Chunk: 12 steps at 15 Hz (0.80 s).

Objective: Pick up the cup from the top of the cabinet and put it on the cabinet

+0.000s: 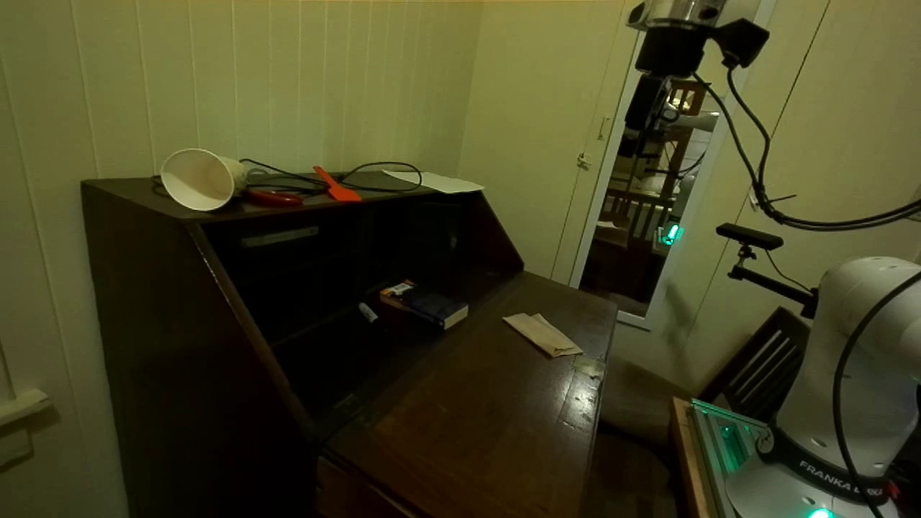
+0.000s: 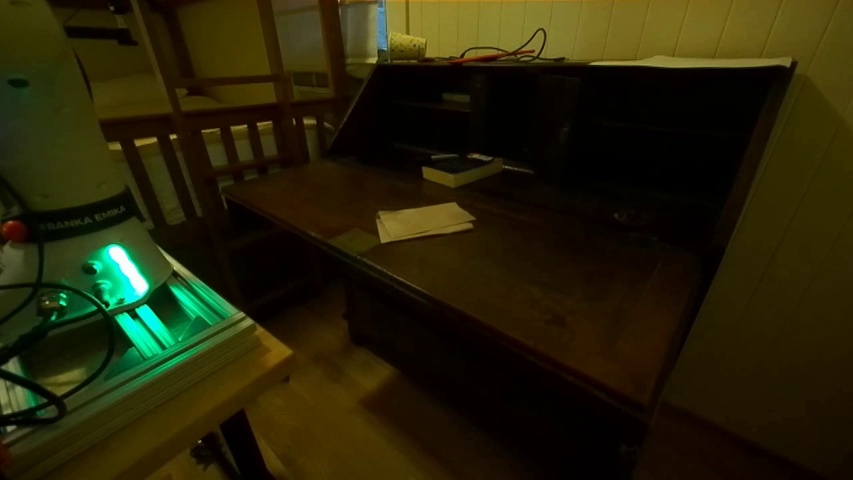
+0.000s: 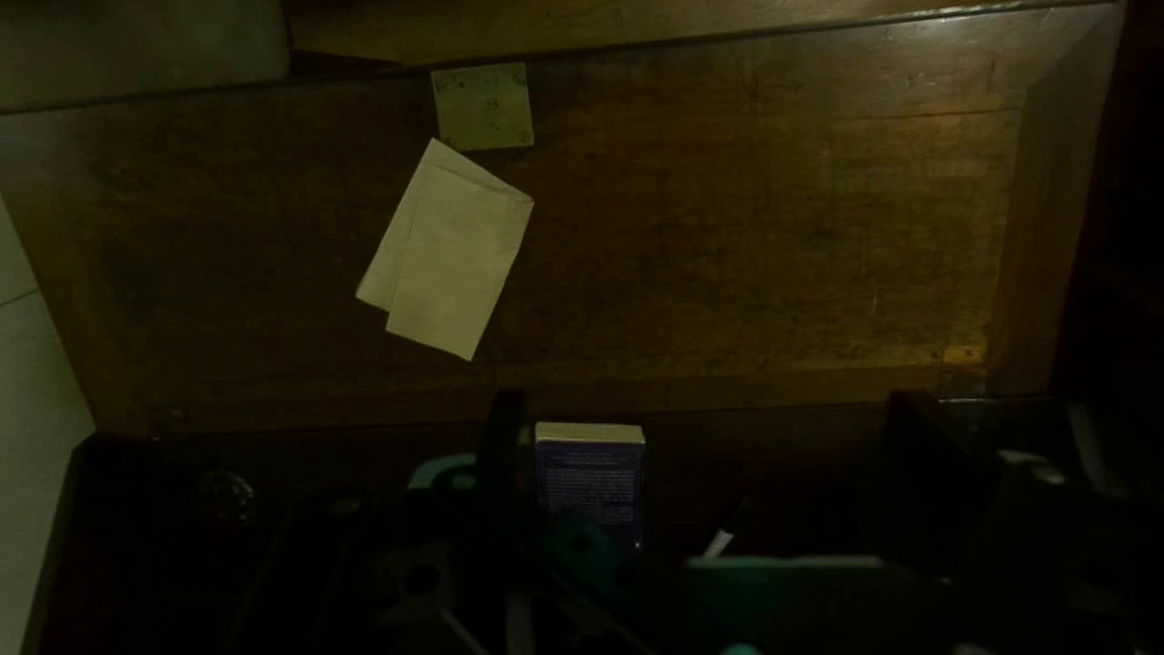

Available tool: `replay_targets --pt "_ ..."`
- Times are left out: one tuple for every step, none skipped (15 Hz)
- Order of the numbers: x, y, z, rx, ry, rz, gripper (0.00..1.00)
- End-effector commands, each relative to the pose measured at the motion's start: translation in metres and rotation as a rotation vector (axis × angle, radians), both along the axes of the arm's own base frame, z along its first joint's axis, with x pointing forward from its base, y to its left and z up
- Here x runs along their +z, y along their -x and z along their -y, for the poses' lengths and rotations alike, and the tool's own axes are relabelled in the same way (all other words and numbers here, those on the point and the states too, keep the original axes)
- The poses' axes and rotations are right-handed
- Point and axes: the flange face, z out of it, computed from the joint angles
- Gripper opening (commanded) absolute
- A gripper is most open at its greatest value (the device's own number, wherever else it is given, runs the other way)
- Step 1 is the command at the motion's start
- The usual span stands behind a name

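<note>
The white cup (image 1: 200,180) lies on its side on the flat top of the dark brown cabinet (image 1: 460,417), at one end, with its round mouth facing the camera. It also shows in an exterior view (image 2: 408,47), where its outer side is seen. The cabinet's fold-down leaf is open, in both exterior views and in the wrist view (image 3: 727,236). My gripper (image 1: 640,119) hangs high, away from the cup. In the wrist view my gripper (image 3: 709,409) has its dark fingers wide apart with nothing held between them. The cup is out of the wrist view.
Black cables (image 1: 381,188), a red-orange tool (image 1: 337,188), a red-handled item (image 1: 273,198) and white paper (image 1: 439,181) lie on the cabinet top near the cup. A thick book (image 1: 424,306) and a marker (image 1: 368,312) lie inside. Folded paper (image 1: 543,334) lies on the leaf.
</note>
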Motion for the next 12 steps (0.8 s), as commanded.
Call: replay_targets --pt "0.006 -0.006 0.006 0.001 -0.006 -0.002 1.00" --pt "0.009 -0.011 0.010 0.001 -0.009 -0.005 1.00" --pt "0.009 -0.015 0.011 0.001 -0.010 -0.010 1.00" --pt "0.009 -0.017 0.011 0.002 -0.010 -0.014 1.00" --pt "0.008 -0.018 0.011 0.003 -0.010 -0.016 1.00" --pt "0.008 -0.018 0.011 0.003 -0.010 -0.018 1.00" --pt "0.008 -0.018 0.011 0.003 -0.010 -0.019 1.00" --pt "0.008 -0.018 0.010 0.003 -0.010 -0.019 1.00" --pt "0.008 -0.018 0.010 0.003 -0.010 -0.019 1.00" --pt "0.008 -0.018 0.010 0.003 -0.010 -0.019 1.00" --pt "0.009 -0.018 0.010 0.003 -0.010 -0.019 1.00" --pt "0.009 -0.018 0.010 0.003 -0.010 -0.019 1.00"
